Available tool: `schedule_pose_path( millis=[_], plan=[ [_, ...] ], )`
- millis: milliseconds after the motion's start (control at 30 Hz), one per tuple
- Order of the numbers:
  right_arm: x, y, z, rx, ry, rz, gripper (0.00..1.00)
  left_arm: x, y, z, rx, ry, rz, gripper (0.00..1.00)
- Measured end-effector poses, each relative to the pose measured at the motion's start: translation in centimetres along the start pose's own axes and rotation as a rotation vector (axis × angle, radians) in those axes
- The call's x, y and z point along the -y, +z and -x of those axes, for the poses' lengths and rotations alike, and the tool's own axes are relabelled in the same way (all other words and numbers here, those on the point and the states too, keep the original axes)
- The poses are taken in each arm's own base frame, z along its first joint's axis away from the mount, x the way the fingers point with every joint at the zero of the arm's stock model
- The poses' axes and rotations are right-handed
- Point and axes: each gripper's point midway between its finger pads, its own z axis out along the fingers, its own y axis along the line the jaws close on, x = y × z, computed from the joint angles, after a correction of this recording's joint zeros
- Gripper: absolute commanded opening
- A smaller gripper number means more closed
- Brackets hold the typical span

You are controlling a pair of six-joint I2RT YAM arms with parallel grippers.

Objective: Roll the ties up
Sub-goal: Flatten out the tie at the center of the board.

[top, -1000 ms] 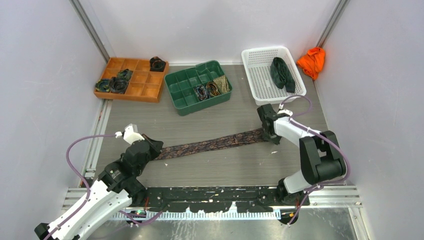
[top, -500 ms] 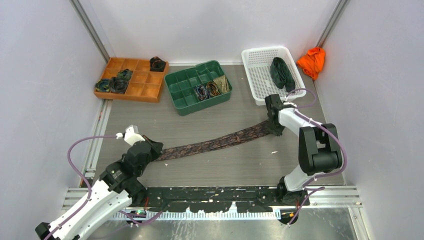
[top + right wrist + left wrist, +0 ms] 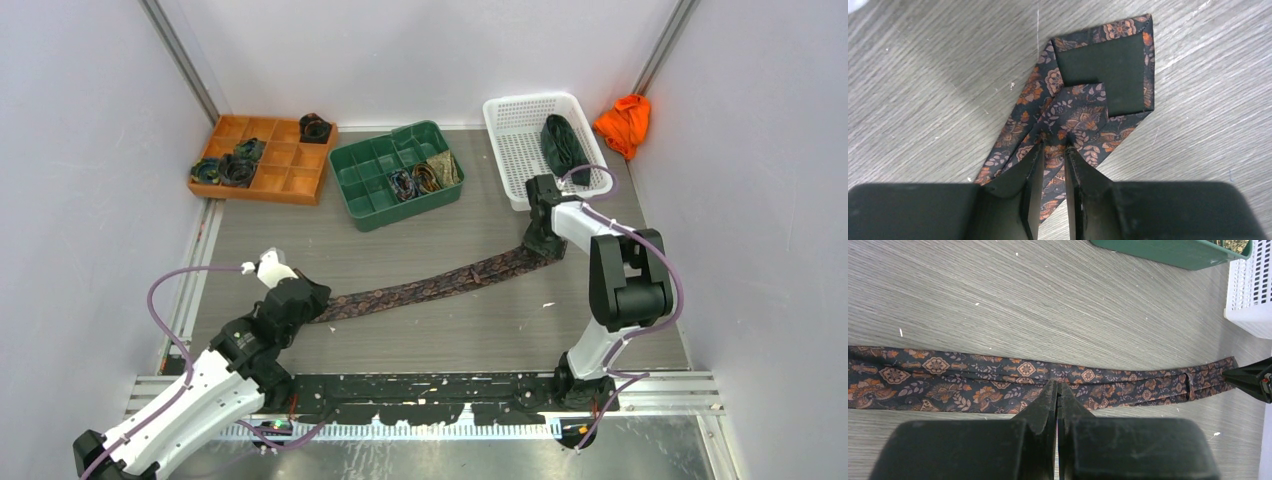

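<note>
A dark brown tie (image 3: 430, 285) with an orange floral pattern lies stretched in a slant across the table. My left gripper (image 3: 312, 298) is at its near-left part. In the left wrist view this gripper (image 3: 1058, 384) is shut, its tips raised above the flat tie (image 3: 973, 372), with no fabric showing between them. My right gripper (image 3: 545, 245) holds the far right end, just in front of the basket. In the right wrist view it (image 3: 1054, 146) is shut on the tie (image 3: 1078, 115), whose pointed end lies folded open with its dark lining up.
At the back left, an orange tray (image 3: 290, 180) holds coiled ties (image 3: 237, 168). A green tray (image 3: 370, 190) holds more coils (image 3: 415, 180). A white basket (image 3: 520, 160) holds a dark green tie (image 3: 565, 148). An orange cloth lump (image 3: 624, 122) lies back right.
My right gripper has drawn the tie's end away from me toward the white basket, so the tie now slants more. The left arm has shifted only slightly.
</note>
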Motion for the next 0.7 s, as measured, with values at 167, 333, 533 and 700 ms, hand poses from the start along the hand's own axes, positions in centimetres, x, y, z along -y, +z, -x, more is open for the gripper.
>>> schedule_pose_path(
  millis=[167,333,533,700],
  plan=[
    [-0.4,-0.1,0.1,0.002,-0.004,0.019,0.27,0.1,-0.1,0.1,0.007,-0.007,-0.011,0.00],
    [-0.6,0.2,0.2,-0.013,-0.015,0.010,0.28,0.0,-0.1,0.0,0.007,-0.007,-0.010,0.00],
    [-1.0,0.3,0.6,-0.010,-0.015,0.014,0.32,0.0,-0.2,0.1,0.009,-0.002,-0.014,0.00],
    [-1.4,-0.4,0.5,-0.002,-0.027,0.064,0.34,-0.2,-0.2,0.1,0.008,0.009,-0.011,0.00]
  ],
)
